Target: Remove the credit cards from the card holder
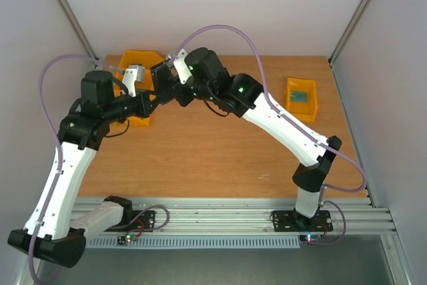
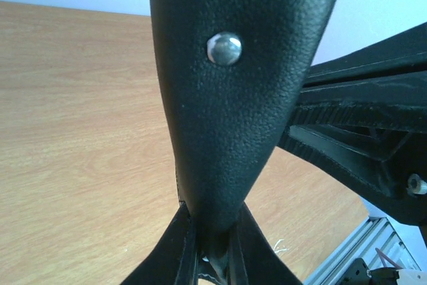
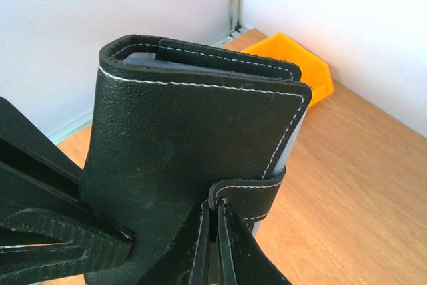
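From above, my two arms meet over the far left of the table (image 1: 200, 151), just in front of a yellow bin (image 1: 137, 58). My left gripper (image 1: 155, 97) reaches in from the left with the forearm nearly level. My right gripper (image 1: 167, 83) comes across from the right on a long, bent reach. What sits between them is black on black there and hard to pick out.

My left wrist camera settles it. The card holder (image 2: 227, 131) stands up out of my left gripper (image 2: 212, 231), whose jaws are pressed shut on its lower edge. The outer face with the snap stud (image 2: 224, 49) is turned to the lens, clear of the table.

On my right wrist camera the card holder (image 3: 193, 138) is folded. My right gripper (image 3: 215, 225) has its jaws closed tight on the snap tab (image 3: 250, 195), which wraps round the open edge. A blue-grey inner edge shows at the side, but I see none of the credit cards.

I judge I'm on the opening step, with nothing taken out yet. Next I need a firm left hold while the right peels the tab off its stud, without twisting the holder loose
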Tool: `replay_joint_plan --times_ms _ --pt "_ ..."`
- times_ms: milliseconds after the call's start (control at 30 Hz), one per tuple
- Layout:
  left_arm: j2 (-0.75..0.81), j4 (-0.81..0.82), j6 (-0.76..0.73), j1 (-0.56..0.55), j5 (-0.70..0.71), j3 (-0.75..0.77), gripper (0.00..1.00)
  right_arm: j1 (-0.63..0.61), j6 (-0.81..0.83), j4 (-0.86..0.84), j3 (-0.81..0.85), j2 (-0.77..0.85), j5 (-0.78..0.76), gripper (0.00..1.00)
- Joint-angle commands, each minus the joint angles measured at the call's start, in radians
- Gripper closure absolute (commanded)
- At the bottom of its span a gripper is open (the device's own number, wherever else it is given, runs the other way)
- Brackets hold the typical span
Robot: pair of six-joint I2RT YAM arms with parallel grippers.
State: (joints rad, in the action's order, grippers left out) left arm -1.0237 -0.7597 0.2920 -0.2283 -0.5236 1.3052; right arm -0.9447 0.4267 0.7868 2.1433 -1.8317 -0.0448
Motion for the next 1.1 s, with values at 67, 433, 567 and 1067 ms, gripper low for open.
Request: replay_joint_plan --times_ms 67,433,567,1067 --pt "0.017 0.069 0.001 0.003 -0.059 0.0 1.0 0.012 0.026 0.085 0.015 -0.013 -0.193 0.99" --pt "0.06 0.11 -0.025 0.034 -0.166 -0.106 1.0 0.18 0.052 0.049 -0.214 0.185 0.184 0.99" --pt "0.074 0.153 -0.018 0.04 -0.244 -0.115 1.0 0.182 0.094 -0.006 -0.316 0.285 0.351 0.76" --pt "0.08 0.379 0.061 0.048 -0.648 -0.113 1.0 0.274 -0.189 -0.518 -0.68 0.492 0.769 0.41"
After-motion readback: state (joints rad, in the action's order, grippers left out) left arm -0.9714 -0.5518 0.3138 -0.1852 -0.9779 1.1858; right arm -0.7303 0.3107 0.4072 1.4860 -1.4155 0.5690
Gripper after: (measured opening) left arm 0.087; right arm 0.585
